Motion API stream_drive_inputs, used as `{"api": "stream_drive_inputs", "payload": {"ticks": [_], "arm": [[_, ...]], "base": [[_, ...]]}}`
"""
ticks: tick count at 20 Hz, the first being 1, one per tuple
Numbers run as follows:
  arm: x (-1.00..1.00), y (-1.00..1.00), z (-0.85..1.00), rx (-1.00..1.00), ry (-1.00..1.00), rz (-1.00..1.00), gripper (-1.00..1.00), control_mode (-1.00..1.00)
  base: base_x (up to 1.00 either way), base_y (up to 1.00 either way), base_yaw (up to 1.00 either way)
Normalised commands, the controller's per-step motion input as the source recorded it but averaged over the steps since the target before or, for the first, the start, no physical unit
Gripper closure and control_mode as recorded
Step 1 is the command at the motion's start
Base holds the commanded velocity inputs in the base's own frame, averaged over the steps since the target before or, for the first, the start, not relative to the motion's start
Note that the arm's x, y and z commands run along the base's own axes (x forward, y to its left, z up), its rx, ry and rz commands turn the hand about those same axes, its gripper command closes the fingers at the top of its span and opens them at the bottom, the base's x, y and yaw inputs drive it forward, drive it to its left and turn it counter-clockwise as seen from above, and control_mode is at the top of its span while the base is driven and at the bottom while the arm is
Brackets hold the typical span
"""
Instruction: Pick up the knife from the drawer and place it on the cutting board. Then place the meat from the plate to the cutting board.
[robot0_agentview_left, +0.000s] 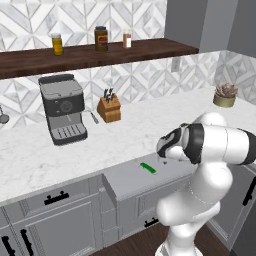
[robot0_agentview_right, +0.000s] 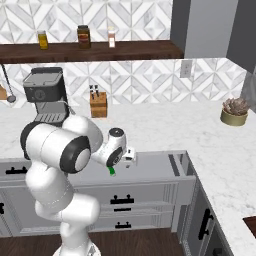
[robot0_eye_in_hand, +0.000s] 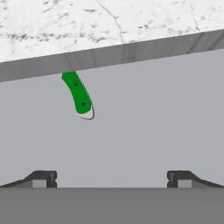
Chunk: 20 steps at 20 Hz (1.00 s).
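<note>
While we look down along the hand, the knife (robot0_eye_in_hand: 78, 94) lies up and to the left of our gripper (robot0_eye_in_hand: 111, 178), on the plain grey floor of the open drawer (robot0_eye_in_hand: 153, 122). Its green handle runs from under the counter edge (robot0_eye_in_hand: 113, 54) down toward us, bending a little to the right, so its long axis points roughly along our line of sight rather than across it. A sliver of pale metal shows at the near end of the handle; the rest is tucked under the overhang, so we cannot tell how the blade lies.

Moving downward in the hand view, we come to bare drawer floor and then our two fingertips (robot0_eye_in_hand: 41, 179), standing as wide apart as they go with nothing between them and nothing touching them. The knife sits left of the midpoint between them, nearer the left tip than the right.

From the left base view, the knife (robot0_agentview_left: 148, 168) lies in the drawer (robot0_agentview_left: 125, 182) just left of the wrist; from the right base view, the green handle (robot0_agentview_right: 111, 171) peeks out just below the hand. We judge the coming move needs a shift leftward and forward, then a descent with the jaws straddling the handle across its narrow width.
</note>
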Motion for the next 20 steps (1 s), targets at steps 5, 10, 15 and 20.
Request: {"api": "stream_drive_inputs", "payload": {"ticks": [5,10,15,20], "arm": [[0.02,0.00,-0.56,0.00,0.00,0.08,-1.00,-1.00],[0.00,0.00,-0.46,0.00,0.00,0.05,-1.00,-1.00],[0.00,0.00,-0.10,-0.08,0.00,0.01,-1.00,-1.00],[-0.02,0.00,-0.07,-0.10,0.00,0.01,-1.00,-1.00]], "base": [[0.00,0.00,0.00],[0.00,0.00,0.00],[0.00,0.00,0.00],[0.00,0.00,0.00]]}}
